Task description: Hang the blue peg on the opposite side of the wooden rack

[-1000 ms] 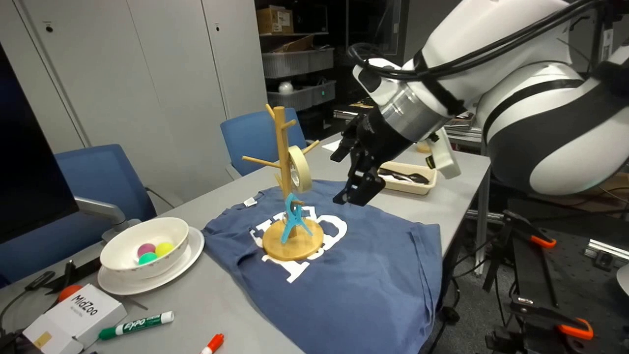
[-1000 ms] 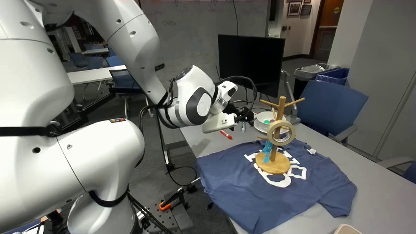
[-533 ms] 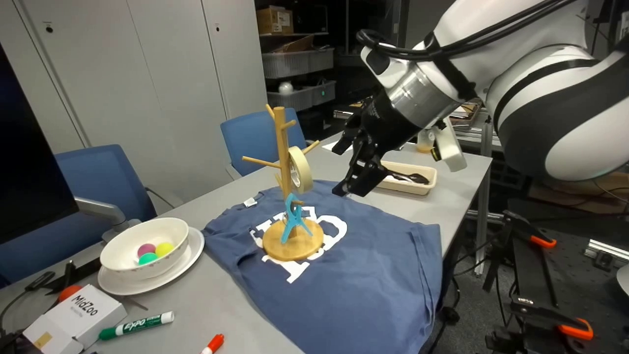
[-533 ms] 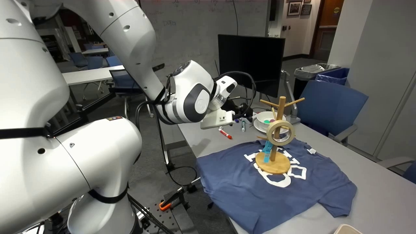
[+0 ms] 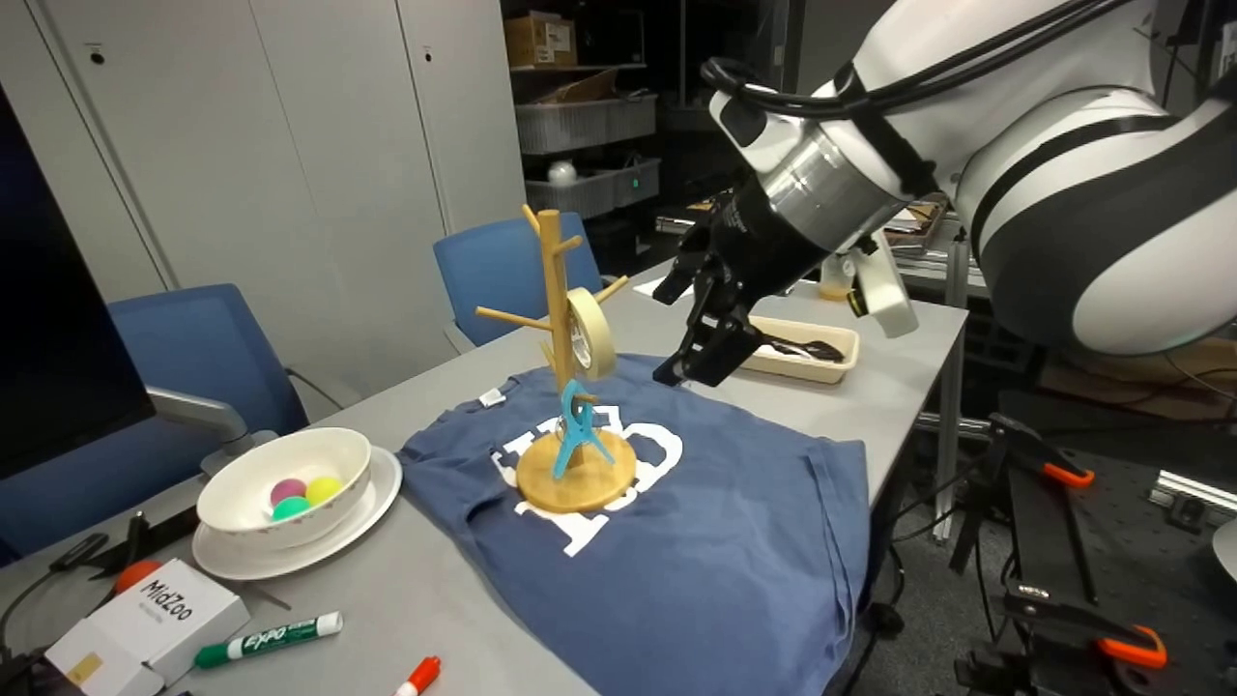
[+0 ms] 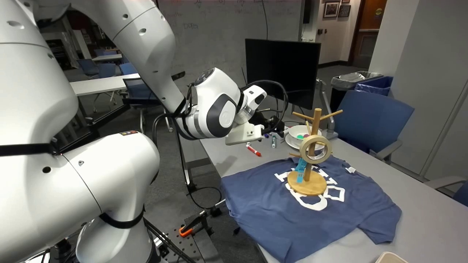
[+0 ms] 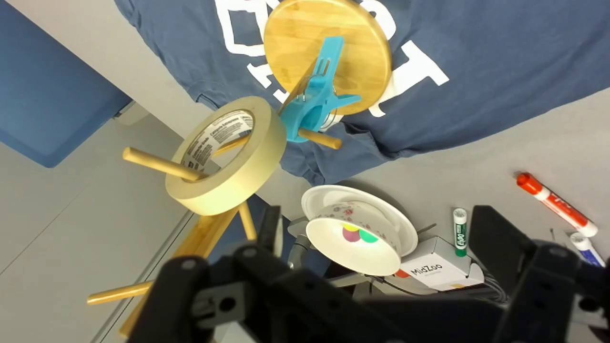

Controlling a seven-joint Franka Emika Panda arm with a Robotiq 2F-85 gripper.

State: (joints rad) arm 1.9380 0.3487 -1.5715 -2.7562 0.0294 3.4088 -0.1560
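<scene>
A black monitor (image 5: 53, 319) occupies the left border in an exterior view. On the worktop (image 5: 454, 599), a white MidZoo box (image 5: 159, 619) lies in the foreground, with a green Expo marker (image 5: 269, 639) just beside it. Behind these, a white bowl (image 5: 237, 483) is seated on a white plate (image 5: 385, 490) and contains one magenta ball (image 5: 288, 492), one yellow ball (image 5: 324, 489) and one green ball (image 5: 290, 508). A red marker (image 5: 420, 675) lies to the right, cut off by the lower border.

A blue T-shirt (image 5: 734, 541) with white print is spread over the worktop. The round base of the wooden rack (image 5: 558, 309) rests on the print; the post stands upright. The blue peg (image 5: 579, 428) hangs on a lower dowel of the rack, over the base. The dowel end projects past the peg head, and both handles point downward; whether they touch the base cannot be determined. Above the peg, a roll of masking tape (image 5: 599, 333) hangs on a second dowel, which passes through its core.

The end effector (image 5: 669, 332) hangs to the right of the rack above the worktop, apart from the peg. Its two fingers are spread wide. A beige tray (image 5: 800, 369) with dark contents stands beyond it on the worktop.
</scene>
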